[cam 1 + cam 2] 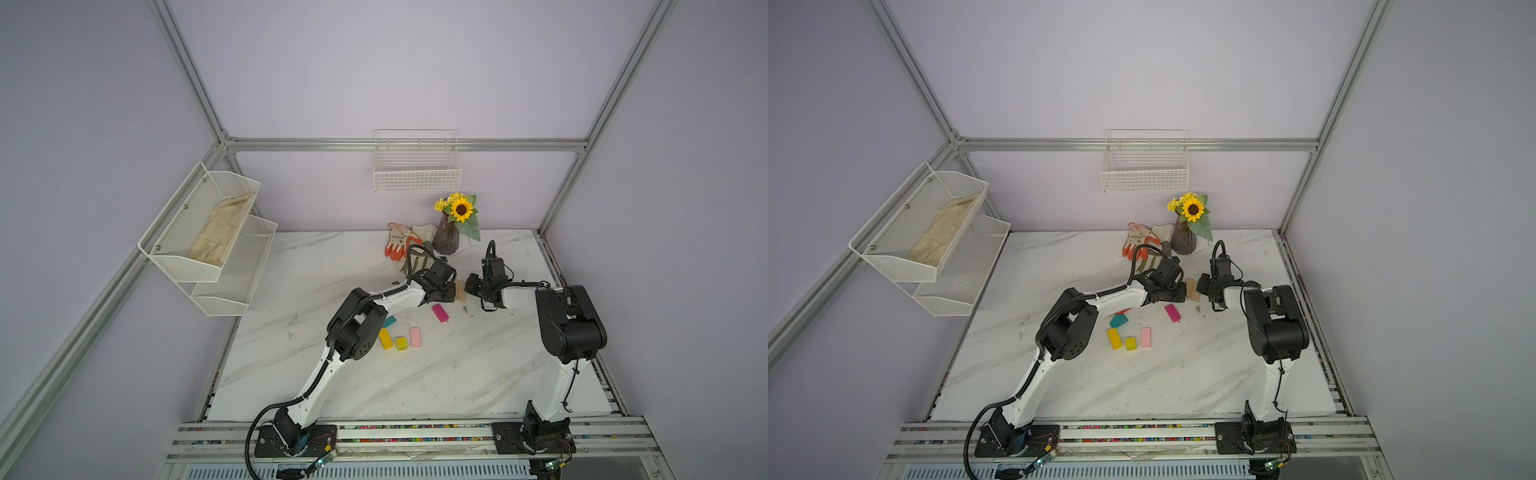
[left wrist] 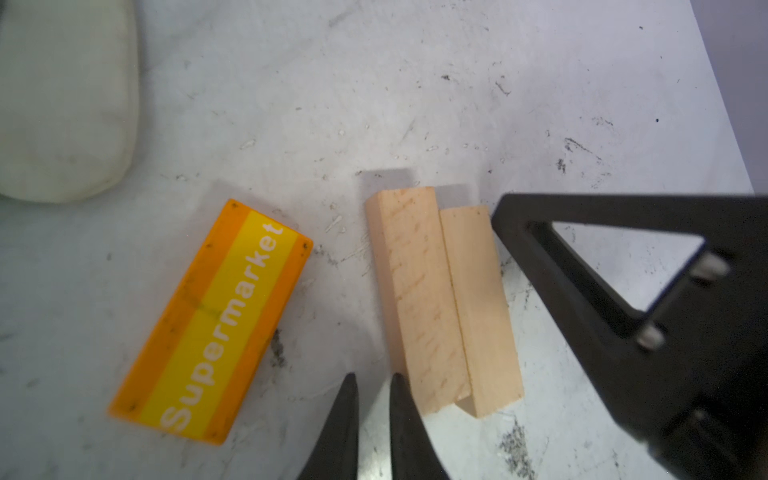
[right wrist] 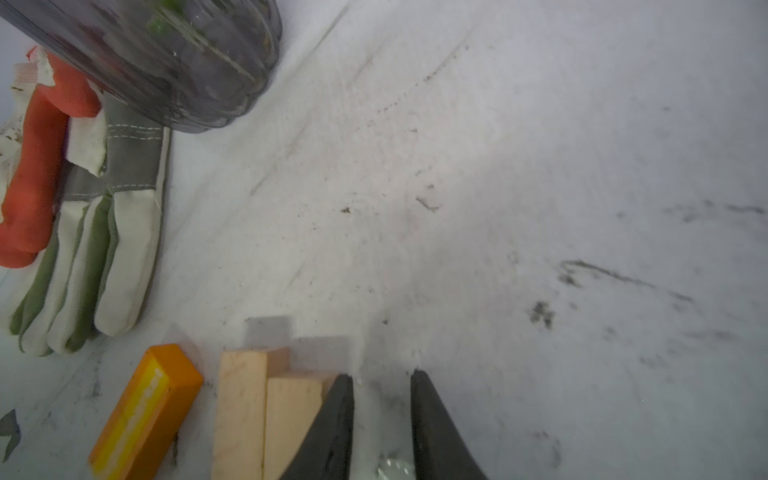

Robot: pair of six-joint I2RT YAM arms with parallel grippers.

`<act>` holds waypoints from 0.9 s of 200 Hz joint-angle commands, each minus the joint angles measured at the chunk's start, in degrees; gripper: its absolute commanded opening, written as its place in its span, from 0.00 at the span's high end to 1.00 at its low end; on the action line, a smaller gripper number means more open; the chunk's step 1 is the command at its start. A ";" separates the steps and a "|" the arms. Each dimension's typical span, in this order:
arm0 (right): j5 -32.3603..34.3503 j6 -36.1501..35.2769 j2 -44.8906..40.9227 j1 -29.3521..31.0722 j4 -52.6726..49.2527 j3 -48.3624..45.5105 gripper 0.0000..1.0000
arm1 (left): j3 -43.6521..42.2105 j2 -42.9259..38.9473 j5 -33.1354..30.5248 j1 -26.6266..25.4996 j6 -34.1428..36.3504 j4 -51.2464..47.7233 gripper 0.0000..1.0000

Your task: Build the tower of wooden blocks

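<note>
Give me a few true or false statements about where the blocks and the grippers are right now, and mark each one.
1. Two tan blocks lie side by side on the table, touching. True.
2. The orange block reads Supermarket. True.
3. The right gripper clamps a tan block. False: its jaws stand apart with nothing between them, beside the blocks.
4. The magenta block sits on the pink block. False: they lie apart on the table.
5. The left gripper is shut, holding nothing. True.
</note>
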 commanded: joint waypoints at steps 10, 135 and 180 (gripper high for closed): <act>5.17 2.39 -8.96 0.31 0.30 -6.26 0.70 | -4.77 -8.69 -2.50 0.38 1.83 1.92 0.84; -1.07 7.50 -25.50 5.77 2.55 -20.92 0.67 | -31.97 -32.11 -4.05 0.13 -0.68 15.14 0.82; 0.02 6.71 -19.38 7.34 2.54 -19.01 0.69 | -32.34 -32.30 -4.08 0.13 -0.85 15.49 0.82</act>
